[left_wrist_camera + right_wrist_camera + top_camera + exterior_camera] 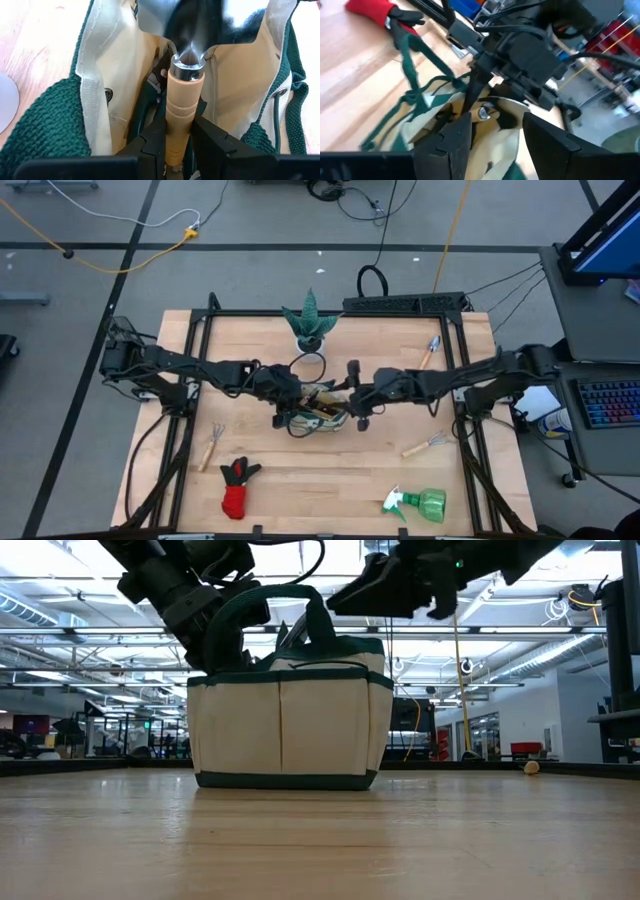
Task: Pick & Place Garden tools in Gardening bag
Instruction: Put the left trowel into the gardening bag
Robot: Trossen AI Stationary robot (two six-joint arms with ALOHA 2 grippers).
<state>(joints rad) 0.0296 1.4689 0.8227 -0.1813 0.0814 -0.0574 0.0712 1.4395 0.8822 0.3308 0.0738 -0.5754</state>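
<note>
One beige canvas bag with green trim (312, 418) sits mid-desk (330, 480); the left end effector (178, 145), reaching in from above, is clamped on one wooden-handled trowel (183, 107); the right end effector (492, 137) hovers beside, fingers apparently apart; three wooden-handled tools, one red glove (236, 488) and one green spray bottle (420, 503) lie outside

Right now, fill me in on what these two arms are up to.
The left tool grips a wooden-handled trowel, blade up, handle down into the bag at mid-table. Shears are already in the bag. The right tool hovers open just over the bag's rim. Still out on the table: a glove, a spray bottle, a rake, a fork and another small tool. A potted plant stands behind.
</note>
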